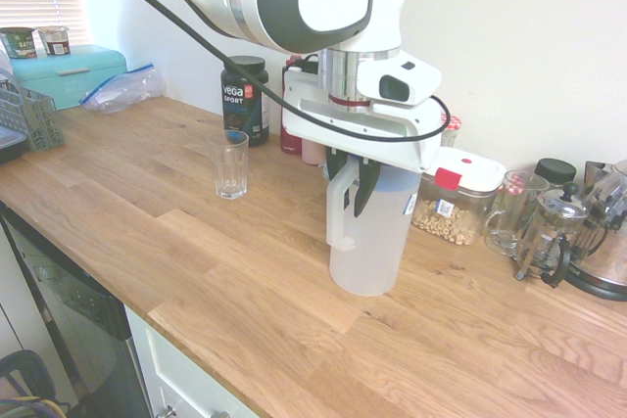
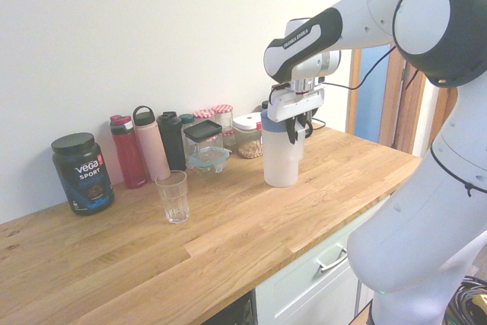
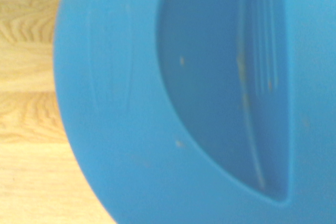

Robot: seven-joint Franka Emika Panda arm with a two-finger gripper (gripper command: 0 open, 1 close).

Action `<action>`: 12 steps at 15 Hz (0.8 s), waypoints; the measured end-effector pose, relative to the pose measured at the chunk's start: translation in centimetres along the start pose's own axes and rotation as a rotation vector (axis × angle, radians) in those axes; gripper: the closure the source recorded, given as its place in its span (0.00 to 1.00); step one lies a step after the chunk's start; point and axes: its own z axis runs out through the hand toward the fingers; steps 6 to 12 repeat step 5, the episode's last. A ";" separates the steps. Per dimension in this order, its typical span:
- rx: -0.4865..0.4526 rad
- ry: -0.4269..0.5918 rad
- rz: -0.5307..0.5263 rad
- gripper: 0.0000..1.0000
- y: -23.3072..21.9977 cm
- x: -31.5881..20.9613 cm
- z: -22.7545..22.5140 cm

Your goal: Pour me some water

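Observation:
The water's tall frosted pitcher (image 1: 370,242) (image 2: 280,159) stands upright near the middle of the wooden counter (image 1: 147,203). Its blue lid (image 3: 157,98) fills the wrist view. No liquid shows through the frosted wall. My gripper (image 1: 351,178) (image 2: 297,129) comes down from above and is shut on the top of the pitcher's moulded white handle (image 1: 338,217). Whether the base touches the wood I cannot tell. A small clear ribbed glass (image 1: 231,165) (image 2: 174,196) stands apart on the counter, on the side the handle faces.
Against the wall stand a black Vega tub (image 1: 245,100), red and pink bottles (image 2: 128,151), jars and a nut-filled box (image 1: 456,198). A glass mug (image 1: 509,212) and French press (image 1: 554,232) stand beyond the pitcher. A dish rack (image 1: 29,115) sits at the far end.

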 end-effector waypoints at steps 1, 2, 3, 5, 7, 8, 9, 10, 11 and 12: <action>-0.010 -0.004 -0.003 0.00 0.1 -0.2 -0.1; -0.018 -0.009 -0.006 0.00 0.3 -0.5 -0.5; -0.026 -0.012 -0.010 0.00 0.5 -0.9 -1.2; -0.047 0.000 -0.029 0.00 1.1 -2.5 -3.1; -0.047 0.000 -0.029 0.00 1.1 -2.5 -3.1; -0.047 0.000 -0.029 0.00 1.1 -2.5 -3.1; -0.047 0.000 -0.029 0.00 1.1 -2.5 -3.1; -0.047 0.000 -0.029 0.00 1.1 -2.5 -3.1; -0.047 0.000 -0.029 0.00 1.1 -2.5 -3.1; -0.047 0.000 -0.029 0.00 1.1 -2.5 -3.1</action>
